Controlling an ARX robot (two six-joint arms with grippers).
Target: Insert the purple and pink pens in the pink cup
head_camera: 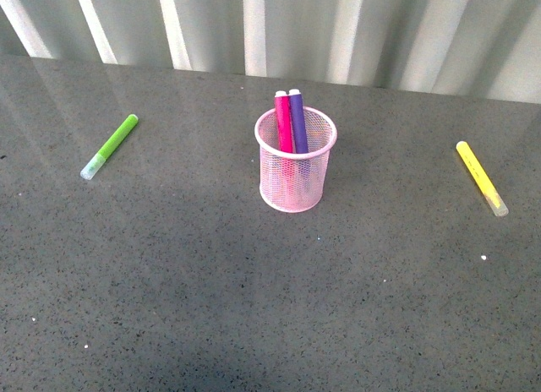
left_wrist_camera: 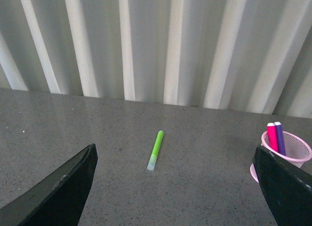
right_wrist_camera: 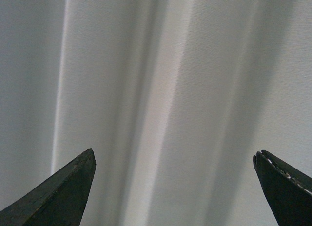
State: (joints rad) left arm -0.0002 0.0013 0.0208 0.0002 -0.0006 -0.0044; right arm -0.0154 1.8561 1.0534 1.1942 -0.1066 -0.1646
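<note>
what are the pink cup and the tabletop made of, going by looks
The pink cup looks like painted wire mesh, probably metal: the pens' barrels show through its fine grid, and a solid band rims the top. The tabletop looks like polished dark grey stone or a stone-look composite: pale flecks dot it, and it faintly mirrors the backdrop's light stripes along its far edge. Neither is certain from looks alone.

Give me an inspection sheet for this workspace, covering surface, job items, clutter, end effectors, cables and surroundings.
Surface: dark grey speckled table.
Job's things: pink pen and purple pen stand side by side in the pink cup, which is upright.
Clutter: green marker and yellow marker lie flat on either side of the cup.
Grippers: left end effector open, empty; right end effector open, empty, facing the curtain.
Cables: nothing seen.
Surroundings: pleated pale curtain behind the table.
</note>
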